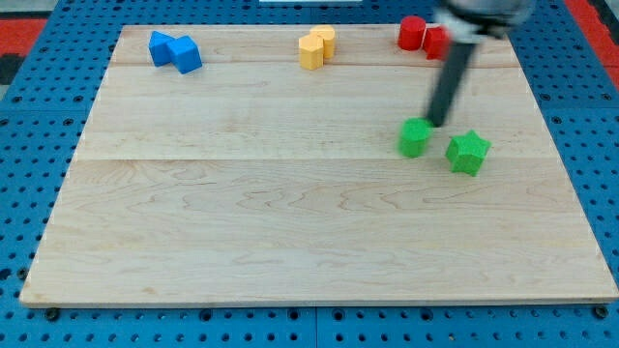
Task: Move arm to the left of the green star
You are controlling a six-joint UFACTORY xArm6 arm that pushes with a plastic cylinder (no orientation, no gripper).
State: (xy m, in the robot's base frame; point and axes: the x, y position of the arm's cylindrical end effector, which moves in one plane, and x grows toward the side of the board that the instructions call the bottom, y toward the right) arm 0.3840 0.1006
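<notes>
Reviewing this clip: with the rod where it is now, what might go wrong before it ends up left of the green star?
1. My tip sits just above and right of the green block, which lies left of the green star. A careless move could shove that block.
2. The gap between the two green pieces looks narrow, so dropping the tip into it may nudge the star.

Blurred dark arm (481, 14) cut off by the view's top edge — partly hiding the red blocks (422, 35), shapes unclear.
</notes>
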